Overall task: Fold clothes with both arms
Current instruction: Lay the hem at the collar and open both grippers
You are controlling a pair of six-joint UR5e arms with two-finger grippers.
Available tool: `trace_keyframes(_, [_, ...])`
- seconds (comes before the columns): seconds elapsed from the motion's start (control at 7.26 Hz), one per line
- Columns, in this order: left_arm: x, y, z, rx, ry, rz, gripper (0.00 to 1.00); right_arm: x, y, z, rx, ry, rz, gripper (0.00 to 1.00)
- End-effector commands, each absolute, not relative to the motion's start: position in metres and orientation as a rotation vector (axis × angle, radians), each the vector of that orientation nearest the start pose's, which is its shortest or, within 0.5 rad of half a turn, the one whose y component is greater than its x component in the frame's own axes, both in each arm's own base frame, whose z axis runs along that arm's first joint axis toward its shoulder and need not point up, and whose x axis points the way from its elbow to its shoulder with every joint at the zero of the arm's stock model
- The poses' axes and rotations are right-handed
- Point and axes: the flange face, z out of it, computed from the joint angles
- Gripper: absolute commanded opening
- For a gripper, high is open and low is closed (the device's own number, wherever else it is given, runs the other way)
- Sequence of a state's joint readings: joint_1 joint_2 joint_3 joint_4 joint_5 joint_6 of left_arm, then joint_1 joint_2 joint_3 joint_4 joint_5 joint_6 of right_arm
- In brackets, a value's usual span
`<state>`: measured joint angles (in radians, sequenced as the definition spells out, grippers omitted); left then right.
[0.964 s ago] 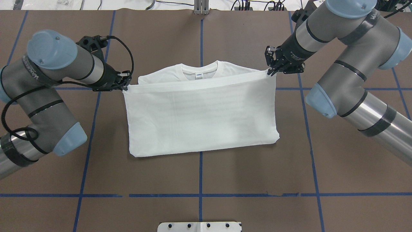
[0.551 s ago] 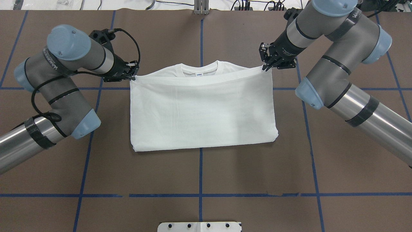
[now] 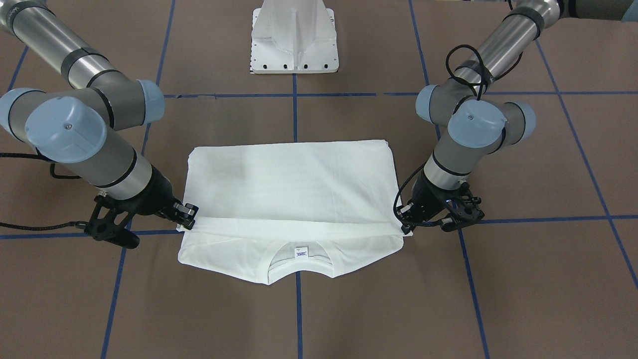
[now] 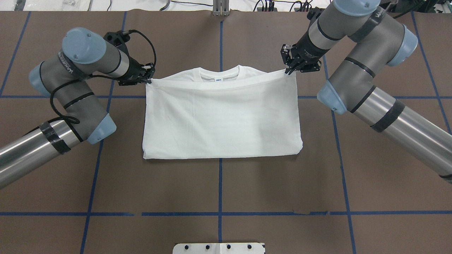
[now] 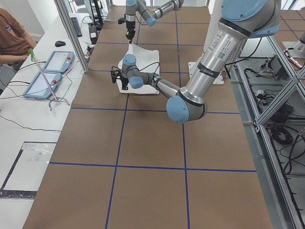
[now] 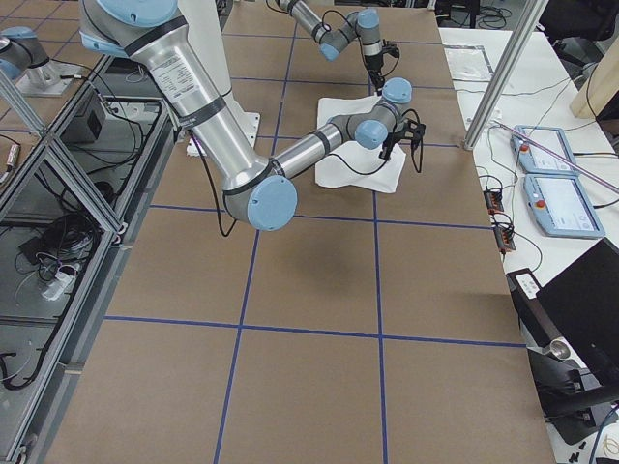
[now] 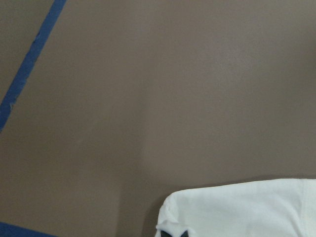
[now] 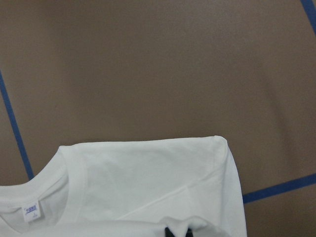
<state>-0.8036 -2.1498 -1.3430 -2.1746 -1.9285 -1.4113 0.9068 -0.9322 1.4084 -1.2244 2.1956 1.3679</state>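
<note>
The white T-shirt point(image 4: 222, 120) lies flat on the brown table, its lower half doubled up toward the ribbed collar point(image 4: 219, 73) with the neck label point(image 3: 300, 253). My left gripper point(image 4: 148, 79) is shut on the left corner of the raised edge, and my right gripper point(image 4: 287, 70) is shut on the right corner. That edge is stretched straight between them just short of the collar. In the front-facing view the left gripper point(image 3: 406, 224) is on the right and the right gripper point(image 3: 189, 217) on the left. The printed text is hidden. Each wrist view shows black fingertips point(image 8: 177, 231) pinching cloth point(image 7: 237, 207).
The white pedestal base point(image 3: 294, 45) stands at the robot's side of the table. Blue tape lines point(image 4: 219, 213) grid the brown surface. Beyond the far edge stand a side table with tablets point(image 5: 47, 71) and a seated person point(image 5: 14, 36).
Both grippers have carried the shirt's edge away from the robot toward the collar. The doubled layer now covers more of the shoulders, and the near fold has drawn up a little.
</note>
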Motion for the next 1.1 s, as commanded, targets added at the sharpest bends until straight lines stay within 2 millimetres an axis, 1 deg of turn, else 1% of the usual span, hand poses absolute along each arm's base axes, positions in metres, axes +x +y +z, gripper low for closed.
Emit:
trace_keyframes(0.0, [0.438,-0.603,0.364,0.178,0.978,-0.439,0.0,-0.403,-0.638,0.315,-0.073,-0.987,0.392,0.0])
trace_keyframes(0.28, [0.44,-0.604,0.358,0.181,0.986,-0.437,0.0,-0.404,-0.639,0.316,-0.074,-0.985,0.391,0.0])
trace_keyframes(0.41, [0.44,-0.604,0.356,0.183,0.989,-0.435,0.0,-0.405,-0.64,0.311,-0.07,-0.989,0.389,0.0])
trace_keyframes(0.55, [0.44,-0.604,0.354,0.183,0.99,-0.434,0.06,-0.405,-0.64,0.311,-0.072,-0.99,0.39,0.0])
trace_keyframes(0.69, [0.44,-0.604,0.353,0.184,0.99,-0.435,0.73,-0.405,-0.64,0.312,-0.071,-0.988,0.39,0.82])
trace_keyframes(0.83, [0.44,-0.604,0.353,0.184,0.99,-0.435,0.99,-0.404,-0.64,0.313,-0.07,-0.986,0.391,1.0])
trace_keyframes(0.96, [0.439,-0.604,0.352,0.187,0.99,-0.436,0.99,-0.398,-0.643,0.313,-0.044,-0.989,0.353,1.0])
